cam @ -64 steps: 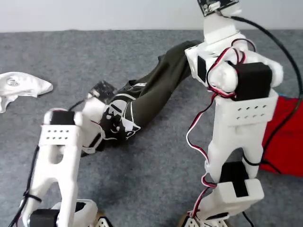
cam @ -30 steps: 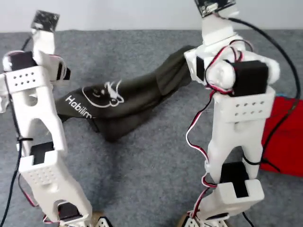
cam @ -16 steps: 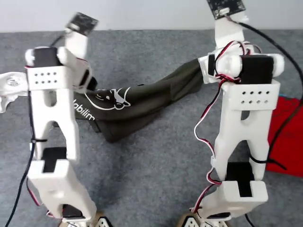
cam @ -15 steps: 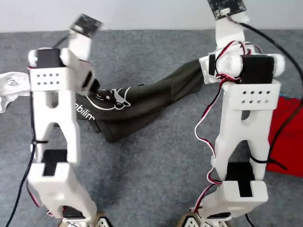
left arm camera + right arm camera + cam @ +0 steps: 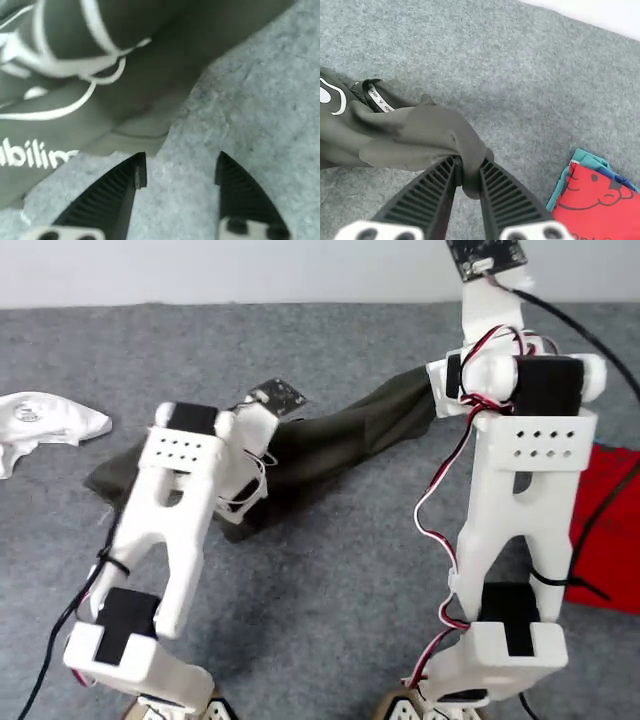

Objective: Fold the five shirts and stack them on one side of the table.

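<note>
Shifted a little from its pose of half a second ago, the left arm now leans low over the dark shirt, and the shirt's near end, held up before, has dropped flat onto the table. A white shirt lies well off beyond the left arm's outer side.

The left gripper is apart and holds nothing. The shirt's hem and white print lie just ahead of its fingertips, with bare table between them.

The right arm has barely shifted; it stands tall and upright. The right gripper is clamped on a bunched fold of the shirt's far end, lifted well off the table. A red shirt lies near it, to its outer side.

This looks like the spreading-out step on one shirt, before any fold is made; some shirts already lie folded and stacked. Next, the left gripper likely needs to ease forward and down to pinch the hem cleanly, taking cloth and not table felt, while the right gripper's hold keeps the shirt taut.
</note>
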{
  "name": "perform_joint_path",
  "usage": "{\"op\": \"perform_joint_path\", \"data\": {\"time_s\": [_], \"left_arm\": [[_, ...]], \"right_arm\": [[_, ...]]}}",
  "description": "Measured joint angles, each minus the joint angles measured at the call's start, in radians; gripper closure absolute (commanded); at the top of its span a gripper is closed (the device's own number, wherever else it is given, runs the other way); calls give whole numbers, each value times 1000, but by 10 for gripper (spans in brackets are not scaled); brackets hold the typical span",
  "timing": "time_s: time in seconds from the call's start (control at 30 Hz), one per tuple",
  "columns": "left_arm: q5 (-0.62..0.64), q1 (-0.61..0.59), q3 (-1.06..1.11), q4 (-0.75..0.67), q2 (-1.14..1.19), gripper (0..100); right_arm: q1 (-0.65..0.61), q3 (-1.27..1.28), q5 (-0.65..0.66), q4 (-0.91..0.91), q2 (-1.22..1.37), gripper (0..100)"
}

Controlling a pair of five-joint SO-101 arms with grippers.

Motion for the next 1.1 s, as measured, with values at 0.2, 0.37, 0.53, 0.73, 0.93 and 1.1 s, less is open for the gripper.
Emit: {"op": "perform_joint_path", "data": {"time_s": [0.2, 0.37, 0.53, 0.73, 0.93, 1.1], "left_arm": [[6, 0, 21, -124, 164, 751], [6, -37, 20, -183, 278, 752], [6, -95, -34, -187, 295, 753], [5, -106, -40, -187, 295, 792], [2, -106, 23, -238, 295, 957], [2, -106, 23, -239, 295, 987]], "right_arm": [[0, 0, 0, 0, 0, 988], [0, 0, 0, 0, 0, 988], [0, 0, 0, 0, 0, 988], [0, 0, 0, 0, 0, 988], [0, 0, 0, 0, 0, 988], [0, 0, 0, 0, 0, 988]]}}
